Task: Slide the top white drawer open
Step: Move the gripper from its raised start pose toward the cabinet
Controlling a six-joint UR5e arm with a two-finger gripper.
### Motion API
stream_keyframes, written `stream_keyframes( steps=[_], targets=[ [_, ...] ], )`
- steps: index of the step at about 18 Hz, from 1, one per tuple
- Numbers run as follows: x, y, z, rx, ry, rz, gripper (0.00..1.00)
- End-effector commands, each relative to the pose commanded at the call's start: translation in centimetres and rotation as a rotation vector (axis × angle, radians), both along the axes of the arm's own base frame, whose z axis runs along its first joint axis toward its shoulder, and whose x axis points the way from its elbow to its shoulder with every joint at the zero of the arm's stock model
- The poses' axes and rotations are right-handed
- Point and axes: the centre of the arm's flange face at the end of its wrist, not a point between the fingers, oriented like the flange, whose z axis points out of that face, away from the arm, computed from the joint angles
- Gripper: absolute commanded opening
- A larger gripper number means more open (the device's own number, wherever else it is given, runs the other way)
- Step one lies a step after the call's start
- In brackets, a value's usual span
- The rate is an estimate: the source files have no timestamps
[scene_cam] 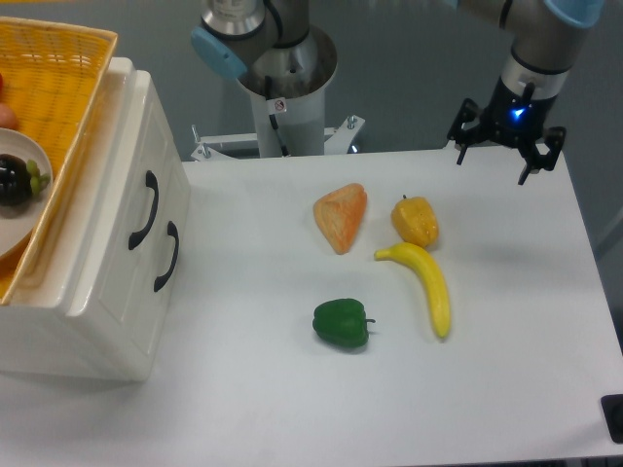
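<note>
A banana (429,288), two peppers and bread lie on the table (292,389) between your claw (506,154) and the shut top drawer (136,190). Your claw hangs far right, fingers apart.

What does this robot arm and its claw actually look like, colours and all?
The arm is silver-grey metal tubing with light blue caps at its joints, rising from a pale cylindrical base. The gripper is black with thin dark prongs, and a small blue light glows on its body.
</note>
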Motion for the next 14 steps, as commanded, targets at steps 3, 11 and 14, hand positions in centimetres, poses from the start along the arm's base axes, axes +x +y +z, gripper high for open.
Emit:
stream_keyframes(
  steps=[3,11,14],
  targets=[
    [0.0,0.0,0.0,-0.010,0.004,-0.001,1.00],
    [0.4,0.1,-1.4,-0.004,-0.036,0.033,1.00],
    [1.8,1.1,-2.3,-0.021,-0.057,0.036,1.00]
  ],
)
